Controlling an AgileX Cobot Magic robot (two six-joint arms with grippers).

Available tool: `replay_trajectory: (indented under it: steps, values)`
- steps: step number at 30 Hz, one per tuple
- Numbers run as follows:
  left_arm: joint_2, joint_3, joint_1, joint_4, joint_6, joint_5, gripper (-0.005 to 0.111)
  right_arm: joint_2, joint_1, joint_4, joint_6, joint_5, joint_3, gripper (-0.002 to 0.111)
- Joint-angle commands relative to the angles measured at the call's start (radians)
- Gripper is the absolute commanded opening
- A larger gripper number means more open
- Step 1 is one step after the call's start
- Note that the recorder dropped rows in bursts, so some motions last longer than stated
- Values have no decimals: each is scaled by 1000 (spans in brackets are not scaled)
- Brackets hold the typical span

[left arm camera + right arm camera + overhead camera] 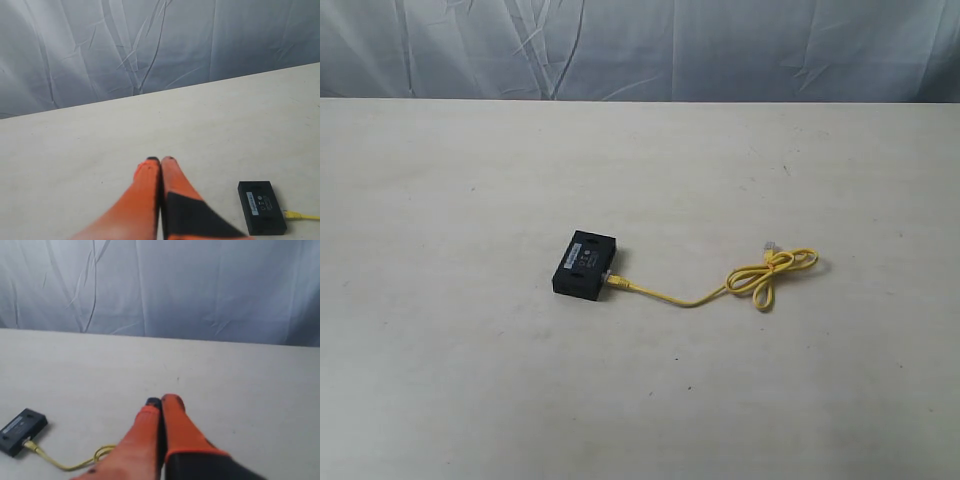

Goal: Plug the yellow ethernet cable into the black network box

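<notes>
The black network box [585,265] lies flat near the middle of the table, its pale label strip up. The yellow ethernet cable [690,298] has one plug sitting in the box's right side at the port [613,281]. From there the cord runs right to a looped bundle [772,272] with a clear free plug [770,243]. Neither arm shows in the exterior view. My left gripper [160,160] hangs shut and holds nothing, with the box [261,207] off to one side. My right gripper [162,401] is also shut and holds nothing; the box [21,431] and cable [65,462] lie apart from it.
The pale table [470,380] is bare apart from the box and cable. A wrinkled grey cloth backdrop [640,45] hangs behind the far edge.
</notes>
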Motion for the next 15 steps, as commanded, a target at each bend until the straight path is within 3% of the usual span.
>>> replay_trajectory:
  steps: [1,9,15]
  values:
    - [-7,7,0,1,-2,-7,0,-86,-78,-21,-4,-5,3,0]
    - [-7,7,0,1,-2,-7,0,-108,-87,1,9,66,3,0]
    - [-7,7,0,1,-2,-7,0,-106,-87,-128,192,70,3,0]
